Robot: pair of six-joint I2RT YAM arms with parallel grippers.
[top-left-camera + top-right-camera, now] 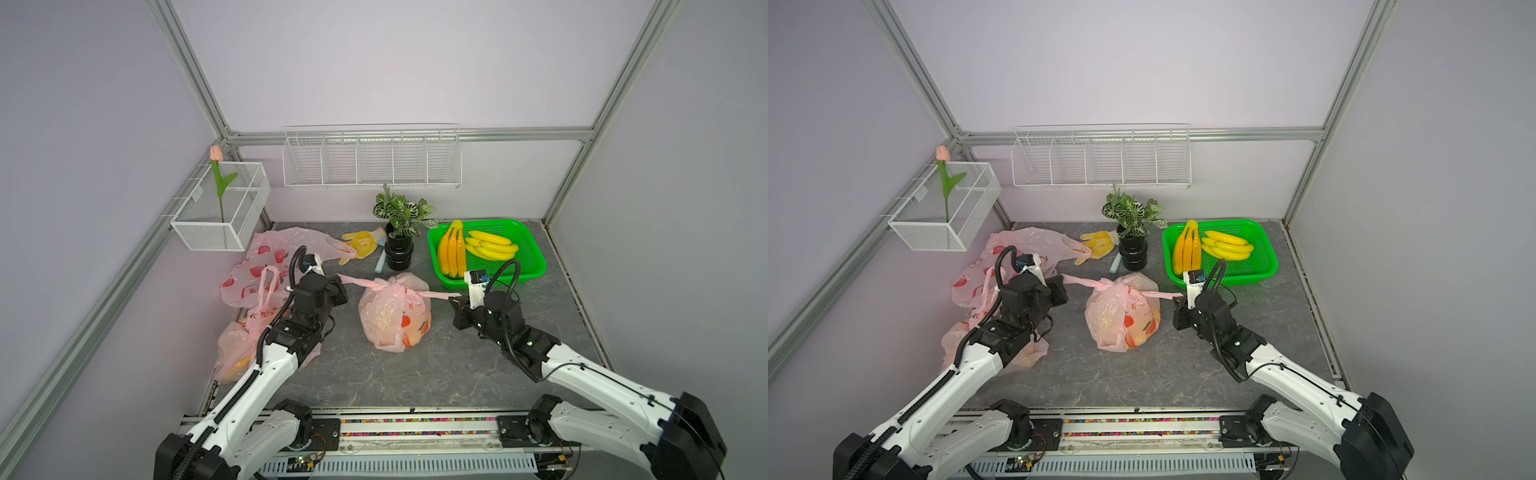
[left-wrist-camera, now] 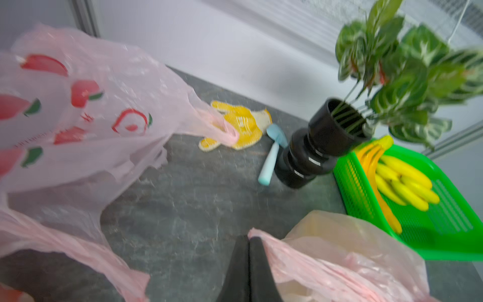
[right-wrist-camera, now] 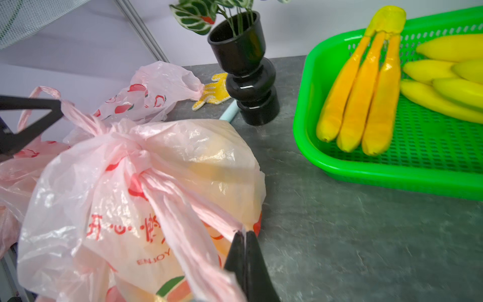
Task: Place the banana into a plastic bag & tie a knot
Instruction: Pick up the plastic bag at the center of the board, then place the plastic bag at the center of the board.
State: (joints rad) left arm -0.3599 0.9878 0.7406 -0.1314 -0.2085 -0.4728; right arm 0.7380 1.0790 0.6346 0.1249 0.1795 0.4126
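Observation:
A pink plastic bag [image 1: 395, 316] [image 1: 1121, 316] stands mid-table, and a yellow shape [image 3: 209, 157] that may be the banana shows dimly through its film. Its two handles cross in a knot [image 1: 388, 284] [image 3: 117, 136] on top and stretch out sideways. My left gripper [image 1: 340, 286] [image 2: 248, 236] is shut on the left handle's end. My right gripper [image 1: 455, 303] [image 3: 245, 232] is shut on the right handle's end. More bananas [image 1: 490, 245] and an orange-yellow bunch [image 1: 452, 249] lie in the green basket [image 1: 536, 266] at the back right.
A black vase with a plant [image 1: 399, 249], a yellow glove [image 1: 361, 243] and a light blue tool [image 1: 380, 262] sit behind the bag. Other pink bags [image 1: 266, 257] lie at the left, one filled [image 1: 235, 349] under my left arm. White wire baskets [image 1: 372, 158] hang on the walls.

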